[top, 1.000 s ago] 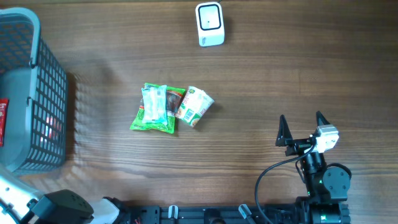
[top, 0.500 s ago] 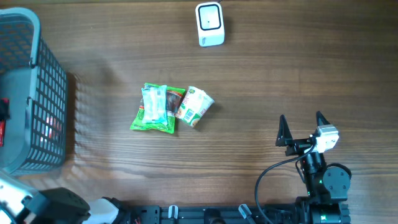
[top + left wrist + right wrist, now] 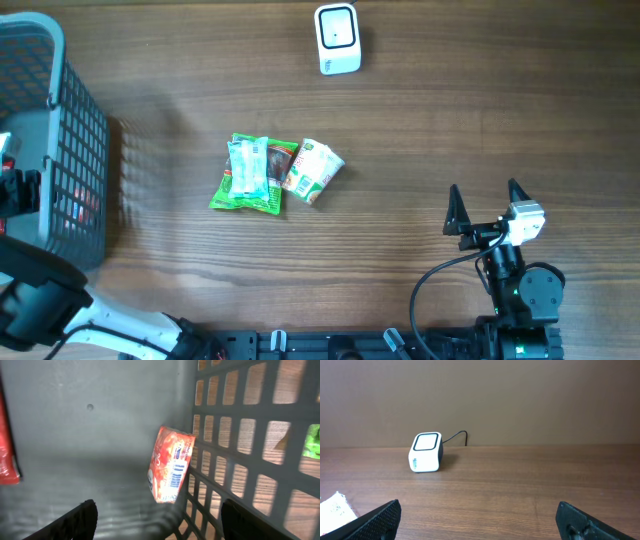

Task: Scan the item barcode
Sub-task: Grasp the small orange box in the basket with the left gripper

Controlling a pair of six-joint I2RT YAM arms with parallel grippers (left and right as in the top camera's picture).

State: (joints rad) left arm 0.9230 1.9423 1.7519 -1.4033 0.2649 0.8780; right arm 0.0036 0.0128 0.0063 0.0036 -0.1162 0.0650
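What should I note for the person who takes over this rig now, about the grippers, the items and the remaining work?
Left gripper: open, empty, down inside the basket, facing an orange-red packet that leans on the mesh wall, barcode showing.
Right gripper: open, empty, over the table's near right part.
Scanner: at the far edge, nothing in front of it.
Green packets and a white-green pack lie mid-table; whether they were scanned, I cannot tell.
Left to do: grasp the orange-red packet, lift it out, show its barcode to the scanner. A red item also lies in the basket.

One basket (image 3: pixel 85 140), one scanner (image 3: pixel 337 38), three table packets (image 3: pixel 250 178), two basket packets (image 3: pixel 171 462).
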